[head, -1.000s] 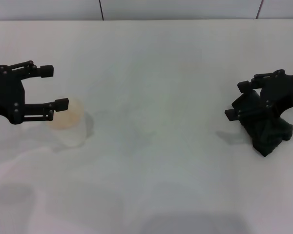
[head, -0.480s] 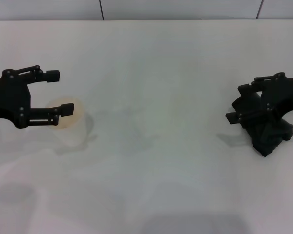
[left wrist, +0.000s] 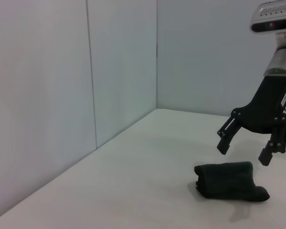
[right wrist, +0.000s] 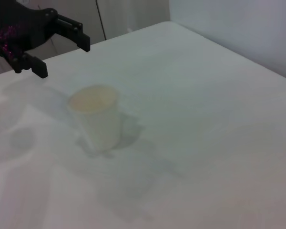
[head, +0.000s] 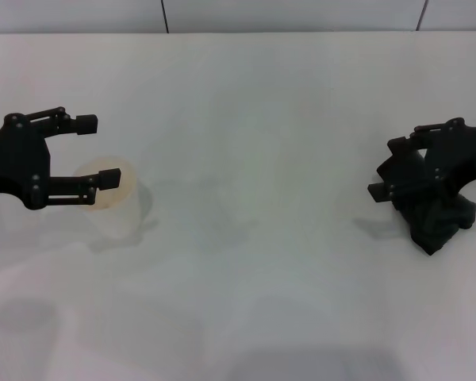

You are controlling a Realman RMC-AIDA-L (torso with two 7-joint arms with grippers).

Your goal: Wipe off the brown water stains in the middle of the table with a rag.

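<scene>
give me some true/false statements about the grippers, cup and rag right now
1. The right gripper hangs open above the rag, not touching it. True.
2. The rag lies spread flat in the middle of the table. False: it lies bunched on the robot's right side.
3. The left gripper is shut on the cup. False: it is open, above and beside the cup.
4. The cup stands upright. True.
5. A brown stain shows mid-table. False: none is visible.
</scene>
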